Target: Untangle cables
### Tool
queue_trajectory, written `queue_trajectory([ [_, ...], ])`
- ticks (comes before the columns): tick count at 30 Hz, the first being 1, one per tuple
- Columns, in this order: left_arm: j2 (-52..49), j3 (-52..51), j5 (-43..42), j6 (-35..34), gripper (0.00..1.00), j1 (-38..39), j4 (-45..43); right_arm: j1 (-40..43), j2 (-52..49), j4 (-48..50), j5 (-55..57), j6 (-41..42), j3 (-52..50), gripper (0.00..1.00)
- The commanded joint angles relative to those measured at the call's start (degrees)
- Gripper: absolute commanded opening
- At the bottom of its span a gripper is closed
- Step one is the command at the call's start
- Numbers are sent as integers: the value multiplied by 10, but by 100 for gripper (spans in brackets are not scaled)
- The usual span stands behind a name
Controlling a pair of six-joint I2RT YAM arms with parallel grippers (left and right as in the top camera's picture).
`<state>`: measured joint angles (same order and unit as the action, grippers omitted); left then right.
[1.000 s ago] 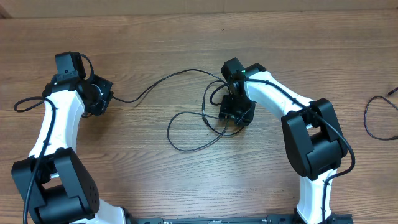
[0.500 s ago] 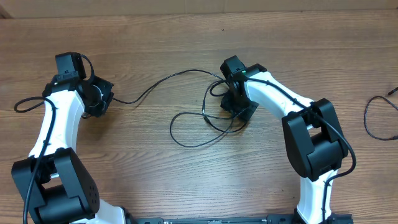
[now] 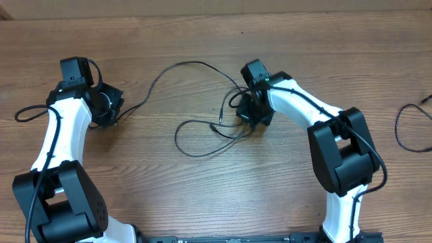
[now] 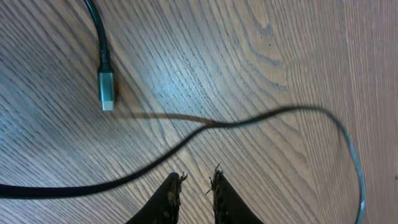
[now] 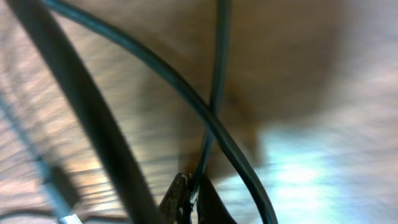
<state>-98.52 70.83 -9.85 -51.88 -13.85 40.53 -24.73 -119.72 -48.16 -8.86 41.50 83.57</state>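
Cables (image 4: 292, 109) trail in loose loops across the bench (image 3: 169, 202), from beside the left claw (image 4: 194, 182) to the right claw (image 5: 189, 191). Left claw: narrowly open, gripping nothing, one strand crossing just ahead of its tips. Right claw: closed on a thin strand.

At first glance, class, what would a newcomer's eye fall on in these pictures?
A thin black cable sprawls in loose loops across the middle of the wooden table. The right arm's fingers pinch one strand at the loops' right side. In the left wrist view, a silver plug lies free on the wood.
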Motion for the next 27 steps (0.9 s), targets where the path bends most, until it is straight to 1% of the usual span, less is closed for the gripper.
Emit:
queue_trajectory([
  [1, -6, 5, 15, 11, 20, 4, 0, -2, 29, 1, -116, -200, 93, 4],
  [4, -6, 5, 15, 11, 21, 4, 1, -2, 71, 1, -155, -264, 132, 4],
  [6, -6, 5, 15, 11, 22, 4, 2, 0, 104, 1, -159, -301, 147, 4],
  [10, -6, 5, 15, 11, 23, 4, 2, 16, 158, 1, -170, -333, 151, 4],
  [14, -6, 5, 15, 11, 24, 4, 2, 53, 204, 8, -264, -375, 151, 4],
  [16, -6, 5, 15, 11, 24, 4, 2, 76, 219, 10, -297, -375, 151, 4],
  [18, -6, 5, 15, 11, 24, 4, 2, 102, 226, 6, -287, -375, 151, 4],
  [22, -6, 5, 15, 11, 25, 4, 7, 176, 226, 6, -189, -368, 151, 4],
  [24, -6, 5, 15, 11, 25, 4, 13, 209, 226, -1, -196, -369, 151, 4],
  [27, -6, 5, 15, 11, 25, 4, 15, 226, 224, -55, -197, -386, 151, 4],
])
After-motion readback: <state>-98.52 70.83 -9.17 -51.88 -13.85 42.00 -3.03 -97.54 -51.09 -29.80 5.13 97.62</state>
